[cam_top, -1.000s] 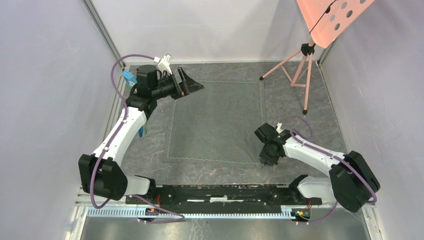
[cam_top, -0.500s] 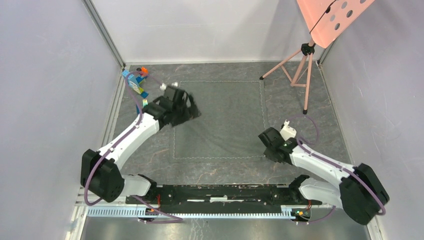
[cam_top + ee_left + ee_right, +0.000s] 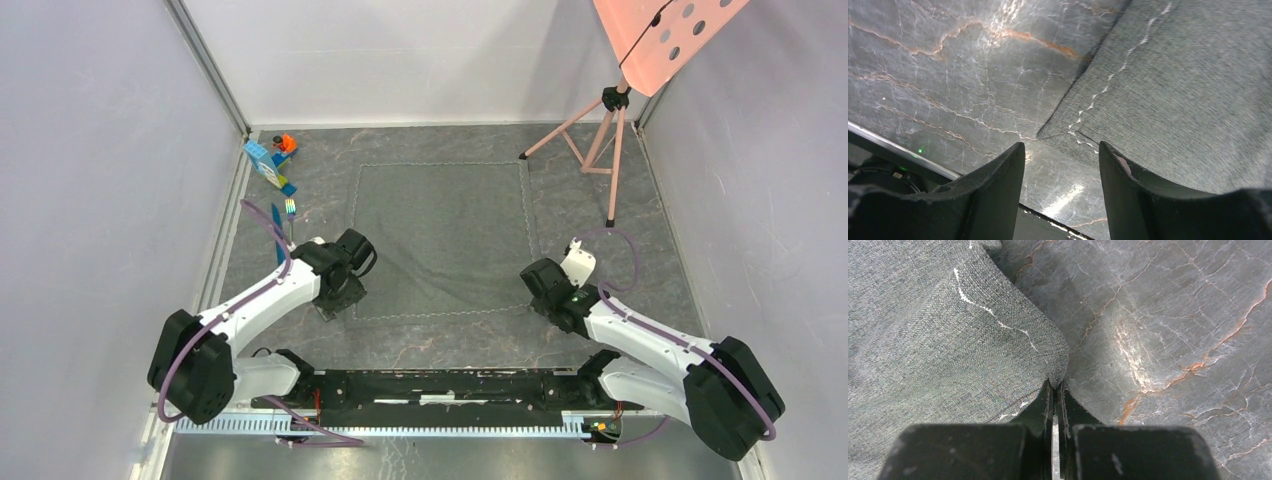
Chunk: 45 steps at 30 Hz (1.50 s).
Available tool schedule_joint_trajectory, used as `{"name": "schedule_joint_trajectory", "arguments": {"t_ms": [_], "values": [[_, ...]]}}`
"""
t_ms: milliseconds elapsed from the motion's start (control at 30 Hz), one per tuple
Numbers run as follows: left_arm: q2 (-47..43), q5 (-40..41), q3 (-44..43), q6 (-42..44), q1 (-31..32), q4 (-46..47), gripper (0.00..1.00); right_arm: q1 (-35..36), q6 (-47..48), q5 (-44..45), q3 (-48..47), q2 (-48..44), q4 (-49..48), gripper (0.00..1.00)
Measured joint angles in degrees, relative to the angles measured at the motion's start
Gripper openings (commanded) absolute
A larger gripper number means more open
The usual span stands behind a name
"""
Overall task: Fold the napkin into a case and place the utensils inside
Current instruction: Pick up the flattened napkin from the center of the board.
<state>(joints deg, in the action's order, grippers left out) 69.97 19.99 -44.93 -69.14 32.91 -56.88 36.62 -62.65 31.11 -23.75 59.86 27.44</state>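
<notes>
The napkin [image 3: 440, 235] lies spread flat on the marble-patterned table, dark grey with a pale stitched line. My left gripper [image 3: 338, 298] hovers at its near left corner, open. In the left wrist view that corner [image 3: 1048, 134] sits just beyond the left gripper [image 3: 1060, 150], and nothing is between the fingers [image 3: 1128, 190]. My right gripper [image 3: 535, 298] is at the near right corner. In the right wrist view the right gripper [image 3: 1056, 384] is shut on a pinched tip of the napkin [image 3: 938, 330]. The blue knife [image 3: 276, 243] and the fork [image 3: 290, 210] lie left of the cloth.
Blue and orange toy blocks [image 3: 272, 158] stand at the far left corner. A pink tripod [image 3: 600, 140] with a perforated pink board [image 3: 665, 35] stands at the far right. White walls enclose the table on three sides.
My left arm swung from the napkin's far left corner to its near left corner, and its jaws narrowed. My right gripper closed on the near right corner.
</notes>
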Motion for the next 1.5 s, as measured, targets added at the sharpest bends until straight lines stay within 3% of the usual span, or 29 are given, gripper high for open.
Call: {"name": "schedule_joint_trajectory", "arguments": {"t_ms": [400,833,900,967,1100,1133,1333,1500], "values": [[1.6,-3.9,6.4,-8.7,0.0,2.7,0.60,0.0,2.1,0.7,0.0,-0.7,-1.3,0.00],[5.6,-5.2,6.8,-9.4,0.0,5.9,0.59,0.0,2.5,0.9,0.0,-0.1,-1.3,0.00],[5.8,-5.3,6.8,-9.4,0.0,6.3,0.52,0.0,2.5,0.9,0.0,-0.1,-1.3,0.00],[5.9,-5.5,6.8,-9.6,0.0,6.9,0.33,0.0,2.5,0.9,0.0,-0.1,-1.3,0.00],[5.4,-5.9,7.7,-9.7,-0.2,11.4,0.12,0.0,4.2,0.2,0.0,-0.2,-1.4,0.00],[4.9,-5.9,8.0,-9.8,-0.3,12.1,0.03,0.0,4.8,-0.2,0.0,-0.2,-1.5,0.00],[-3.6,-4.1,10.2,-8.9,-1.5,13.3,0.02,0.0,13.5,-5.5,0.0,-4.9,-2.6,0.00],[-22.1,-3.5,5.2,-2.6,-2.0,11.3,0.02,0.0,27.3,-16.5,-0.5,-17.4,-5.1,0.00]]}}
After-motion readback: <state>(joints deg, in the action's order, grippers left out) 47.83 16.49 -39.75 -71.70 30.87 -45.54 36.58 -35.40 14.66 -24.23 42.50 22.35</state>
